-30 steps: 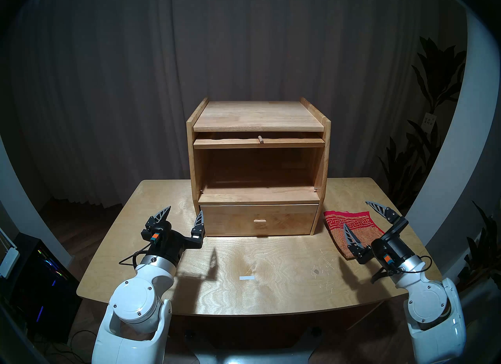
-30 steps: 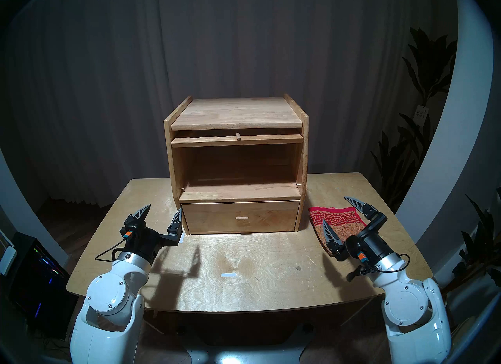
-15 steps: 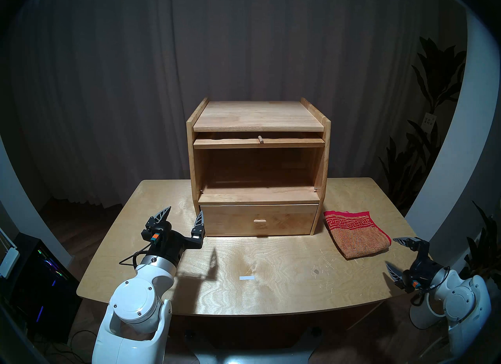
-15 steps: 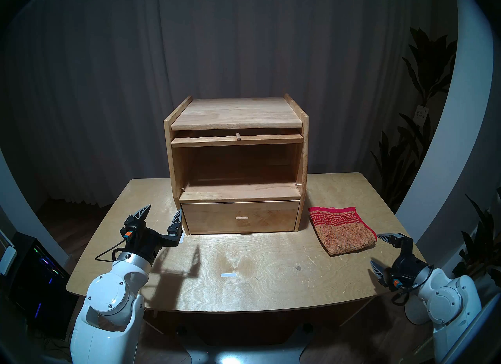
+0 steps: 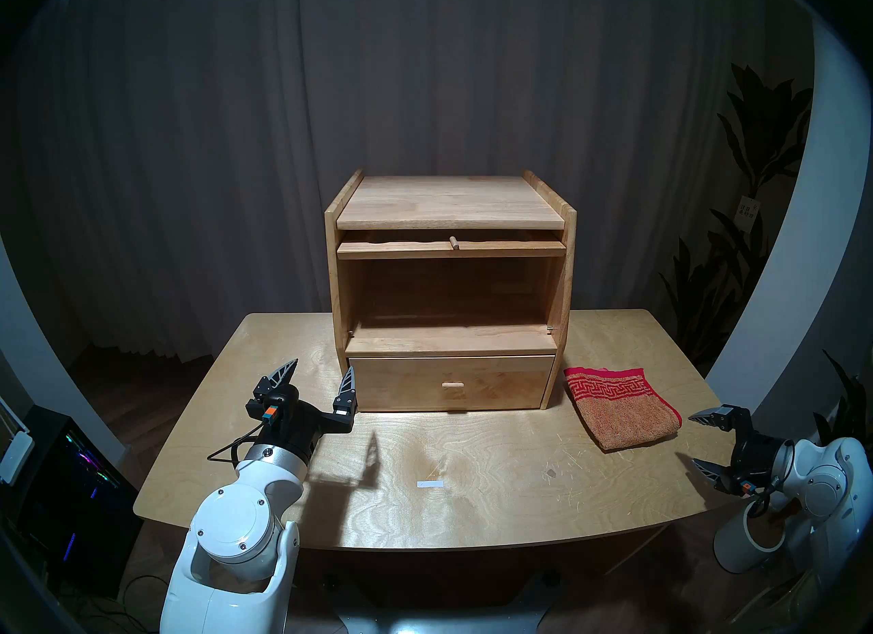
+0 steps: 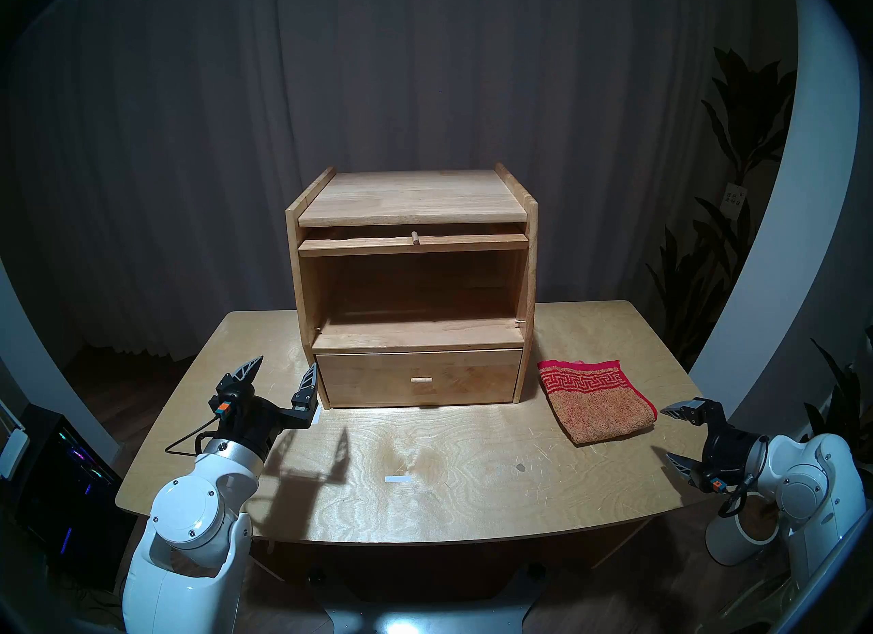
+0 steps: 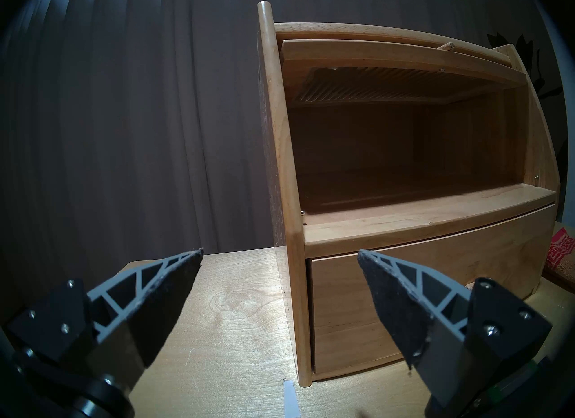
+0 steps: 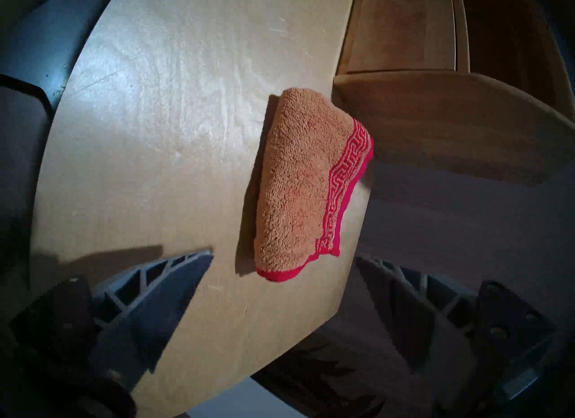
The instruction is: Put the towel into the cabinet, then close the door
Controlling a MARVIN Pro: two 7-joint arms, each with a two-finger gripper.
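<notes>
Ahead of the right gripper (image 5: 697,439), toward the middle of the table (image 5: 472,486), the towel (image 5: 621,408) lies folded flat on the wood, well clear of the spread fingers, which hold nothing. That gripper hangs at the table's right edge, partly beyond it, turned sideways so that one finger sits above the other in the head views. In the right wrist view the towel (image 8: 298,184) shows mostly its orange-tan face, with the red Greek-key band along its right side and a red hem at the near corner. Beyond the towel, just beside its patterned edge, stands the cabinet (image 5: 451,288).

Ahead and to the right of the left gripper (image 5: 316,373), the cabinet's near left corner post stands close to the right fingertip; whether they touch cannot be told. The left gripper hovers low over the table with its fingers parted wide and empty; in the left wrist view its two dark pads (image 7: 174,286) frame the cabinet's left corner. Above it, the large compartment (image 7: 404,152) is open and dark inside, with nothing seen in it. The door (image 5: 451,248) is swung up and lies nearly level under the cabinet's top board, its small peg knob (image 5: 453,242) pointing forward; from below, the left wrist view catches the ribbed glass of its window (image 7: 389,89). Below the compartment the drawer (image 5: 451,382) sits pushed in, its rectangular pull (image 5: 452,384) facing the robot. Nearer the robot than both grippers, a small white strip (image 5: 431,484) lies on the table's middle.
</notes>
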